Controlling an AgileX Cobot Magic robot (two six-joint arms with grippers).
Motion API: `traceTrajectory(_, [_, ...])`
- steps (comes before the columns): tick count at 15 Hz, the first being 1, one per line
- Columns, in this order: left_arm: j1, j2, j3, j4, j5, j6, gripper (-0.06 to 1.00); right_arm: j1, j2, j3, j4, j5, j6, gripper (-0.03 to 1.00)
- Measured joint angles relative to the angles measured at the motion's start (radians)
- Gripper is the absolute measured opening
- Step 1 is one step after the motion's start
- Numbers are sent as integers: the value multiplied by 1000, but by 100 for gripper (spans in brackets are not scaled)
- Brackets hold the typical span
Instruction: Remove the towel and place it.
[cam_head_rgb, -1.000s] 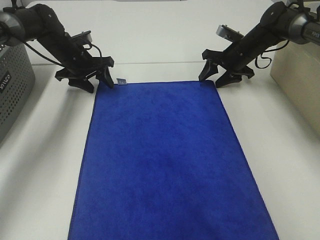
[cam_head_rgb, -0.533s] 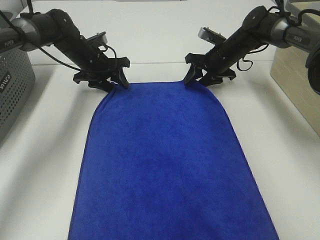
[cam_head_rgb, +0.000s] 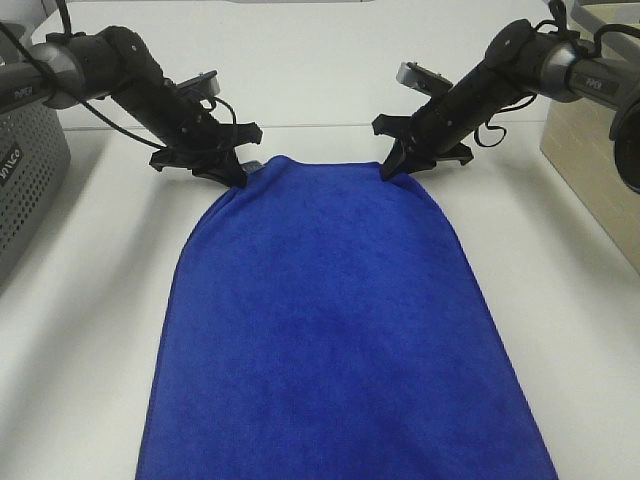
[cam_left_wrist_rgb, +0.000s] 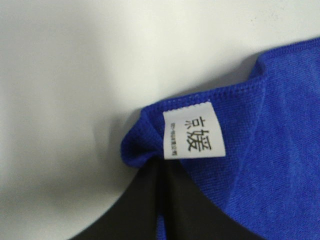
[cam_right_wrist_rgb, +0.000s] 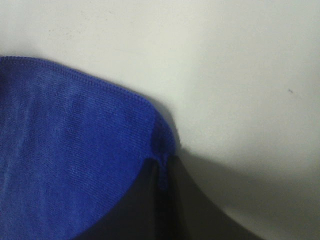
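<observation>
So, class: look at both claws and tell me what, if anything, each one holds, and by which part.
Both hold the towel. The left claw pinches its far corner with the white tag; the right claw pinches the other far corner.

Royal-blue towel (cam_head_rgb: 330, 330) lies spread flat — far corners bunched, white-tagged.
</observation>
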Motion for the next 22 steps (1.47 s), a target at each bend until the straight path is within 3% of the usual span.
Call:
traceTrajectory(4, [0, -2, -14, 10, 3, 26, 0, 3, -15, 1, -42, -49, -59, 0])
traceTrajectory(10, [-3, 16, -174, 137, -4, 15, 0, 3, -95, 14, -185, -250, -133, 0])
traceTrajectory(15, [-14, 16, -177, 160, -212, 10, 0, 3, -97, 15, -222, -437, -165, 0])
traceTrajectory(22, [-47, 64, -178, 170, -413, 105, 0, 3, -85, 15, -279, -544, -174, 0])
